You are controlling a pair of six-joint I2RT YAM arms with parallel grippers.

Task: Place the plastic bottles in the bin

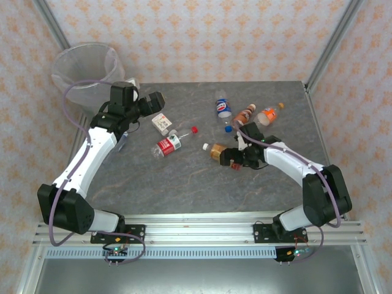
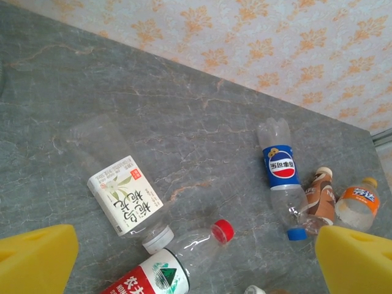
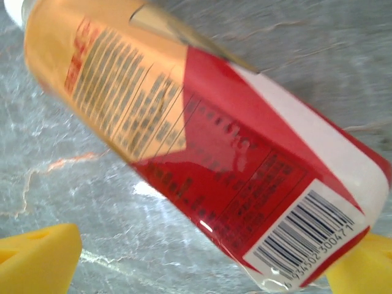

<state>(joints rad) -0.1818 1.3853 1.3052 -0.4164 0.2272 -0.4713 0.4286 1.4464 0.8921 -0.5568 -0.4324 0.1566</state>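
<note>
Top external view shows the left gripper (image 1: 157, 101) wide open and empty near the bin (image 1: 67, 76) at far left, and the right gripper (image 1: 228, 158) wide open close to an orange-red bottle (image 1: 215, 151) lying mid-table, with the other plastic bottles (image 1: 224, 108) scattered nearby.

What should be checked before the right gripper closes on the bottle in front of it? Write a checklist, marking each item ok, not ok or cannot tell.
1. Right gripper open: ok.
2. Red-and-orange bottle between its fingers: not ok yet, lying slantwise.
3. Left gripper open, holding nothing: ok.
4. Bin upright, mouth free: ok.
5. Route to the Bin free: cannot tell; the left arm stands close beside it.
</note>
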